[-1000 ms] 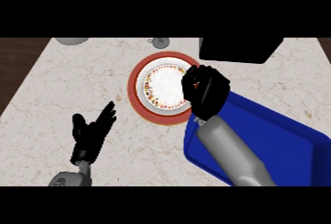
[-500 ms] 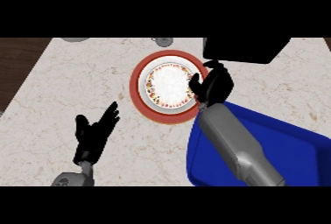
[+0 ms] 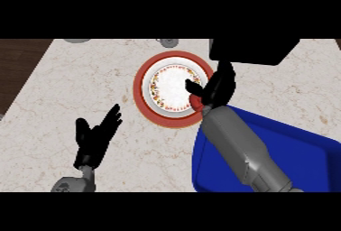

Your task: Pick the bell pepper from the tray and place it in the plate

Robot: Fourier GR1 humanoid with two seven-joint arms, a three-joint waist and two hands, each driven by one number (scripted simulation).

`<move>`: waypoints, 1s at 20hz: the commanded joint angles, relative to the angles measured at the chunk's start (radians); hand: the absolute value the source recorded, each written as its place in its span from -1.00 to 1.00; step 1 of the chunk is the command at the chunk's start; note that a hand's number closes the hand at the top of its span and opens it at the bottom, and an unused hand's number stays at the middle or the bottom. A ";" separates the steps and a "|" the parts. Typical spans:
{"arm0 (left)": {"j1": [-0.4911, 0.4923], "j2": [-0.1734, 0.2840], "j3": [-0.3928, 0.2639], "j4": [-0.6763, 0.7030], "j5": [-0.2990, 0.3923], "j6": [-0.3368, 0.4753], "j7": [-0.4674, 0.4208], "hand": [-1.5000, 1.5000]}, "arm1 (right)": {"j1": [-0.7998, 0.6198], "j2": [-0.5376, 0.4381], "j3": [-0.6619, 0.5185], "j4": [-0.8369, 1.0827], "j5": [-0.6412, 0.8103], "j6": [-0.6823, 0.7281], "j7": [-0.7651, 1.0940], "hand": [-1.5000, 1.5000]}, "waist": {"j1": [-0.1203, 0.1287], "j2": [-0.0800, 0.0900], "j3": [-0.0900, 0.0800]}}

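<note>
Hovering over the plate's (image 3: 174,85) right rim, the right robot hand (image 3: 216,88) has let go of the red pepper (image 3: 198,101); release done, drawing the hand away likely comes next.

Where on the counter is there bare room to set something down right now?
Bare counter lies left of the plate, above the open left hand, and between that hand and the blue tray. The plate's right side is crowded: the right hand is open over the bell pepper there, beside a black object.
</note>
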 commanded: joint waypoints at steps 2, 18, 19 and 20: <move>0.022 0.020 0.012 -0.049 0.007 0.003 0.038 0.00 | 0.013 0.003 -0.008 -0.050 -0.120 -0.198 -0.109 -1.00 | -0.019 -0.010 0.001; 0.050 -0.020 0.022 -0.041 -0.013 0.062 0.026 0.00 | 0.440 -0.029 0.222 -0.550 -0.627 -0.044 -0.626 -1.00 | -0.098 -0.030 -0.002; 0.009 0.007 0.071 0.076 0.011 0.021 -0.037 0.00 | 0.477 0.003 0.275 -0.551 -0.638 -0.072 -0.639 -1.00 | -0.101 -0.028 -0.003; 0.047 0.011 0.057 0.010 0.011 0.019 -0.011 0.00 | 0.522 -0.039 0.245 -0.590 -0.664 -0.023 -0.694 -1.00 | -0.103 -0.031 -0.003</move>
